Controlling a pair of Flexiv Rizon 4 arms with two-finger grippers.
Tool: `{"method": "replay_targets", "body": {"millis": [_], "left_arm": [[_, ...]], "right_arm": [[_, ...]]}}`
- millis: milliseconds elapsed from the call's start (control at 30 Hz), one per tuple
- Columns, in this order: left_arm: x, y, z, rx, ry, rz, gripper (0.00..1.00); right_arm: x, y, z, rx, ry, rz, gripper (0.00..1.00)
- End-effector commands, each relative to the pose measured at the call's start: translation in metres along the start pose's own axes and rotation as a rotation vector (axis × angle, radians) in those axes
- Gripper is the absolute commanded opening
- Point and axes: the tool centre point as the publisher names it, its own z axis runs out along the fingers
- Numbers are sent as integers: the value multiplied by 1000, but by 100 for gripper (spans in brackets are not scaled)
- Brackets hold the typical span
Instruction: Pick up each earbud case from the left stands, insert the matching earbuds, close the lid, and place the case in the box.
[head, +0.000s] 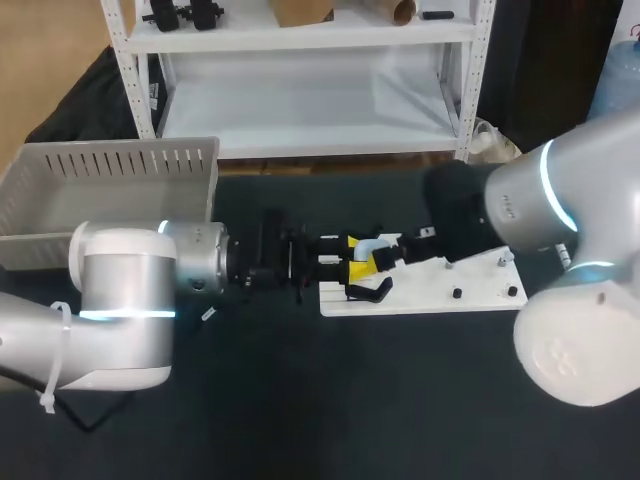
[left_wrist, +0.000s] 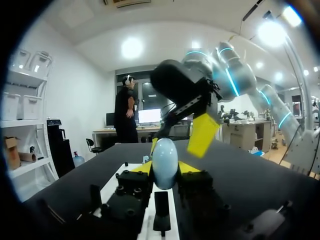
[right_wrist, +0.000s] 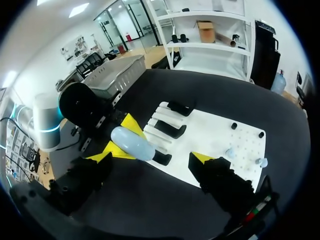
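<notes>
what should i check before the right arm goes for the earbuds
1. Left gripper shut on the earbud case: ok.
2. Right gripper open, holding nothing: ok.
3. Case lid open for loading: cannot tell.
4. Earbuds located: two small pale pieces lie on the white board, probably them: cannot tell.
5. Box in view at the table's rear left: ok.

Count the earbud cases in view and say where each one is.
1. The pale blue earbud case is gripped between the left gripper's yellow tips, over the stand end of the white board. Others may be hidden from these views.
</notes>
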Motion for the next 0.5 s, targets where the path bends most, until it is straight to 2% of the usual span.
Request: {"method": "replay_targets", "body": {"millis": [33, 500], "left_arm": [[0, -2, 0, -6, -2, 2, 0], [0, -2, 0, -6, -2, 2, 0]], "right_arm": [[-3, 0, 4, 105, 0, 9, 100], [-8, -8, 6, 134, 3, 21, 100]]}}
